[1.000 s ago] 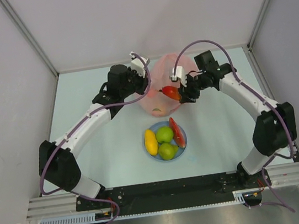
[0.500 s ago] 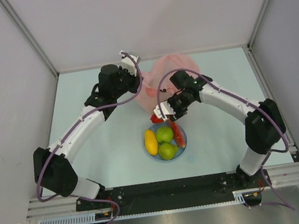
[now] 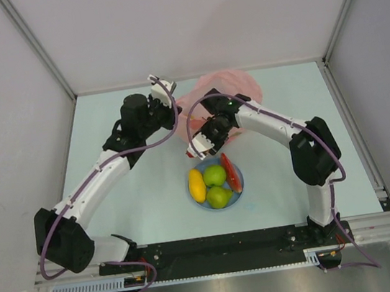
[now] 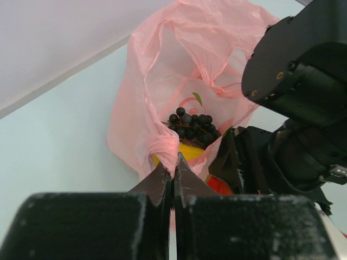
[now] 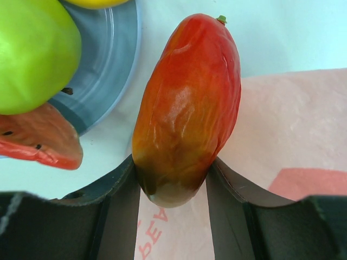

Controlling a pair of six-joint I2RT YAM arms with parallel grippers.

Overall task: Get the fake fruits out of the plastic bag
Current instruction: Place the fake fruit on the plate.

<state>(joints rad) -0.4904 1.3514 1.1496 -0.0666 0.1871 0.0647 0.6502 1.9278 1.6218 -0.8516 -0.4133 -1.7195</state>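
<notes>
Between the fingers of the right claw (image 5: 171,165) sat a pinched red-orange fruit (image 5: 187,103), the plate (image 5: 108,54) ahead-left; the left claw (image 4: 173,168) clamped the plastic bag (image 4: 184,32) rim. Next step, likely: carry over plate, release.

Right arm: it swings in from the right of the top view toward the centre, and its elbow is now closer to the middle. The right gripper (image 5: 172,181), clamped on the red-orange fruit (image 5: 187,108), leaves the mouth of the pink bag (image 3: 239,85) and travels down-left. It now sits just above the upper rim of the blue plate (image 5: 108,70).

Left arm: it shifts toward the left of the frame. The left gripper (image 4: 173,168), pinched on the bag's rim, draws back with it.

Bag: the outline is flatter and wider than before.
</notes>
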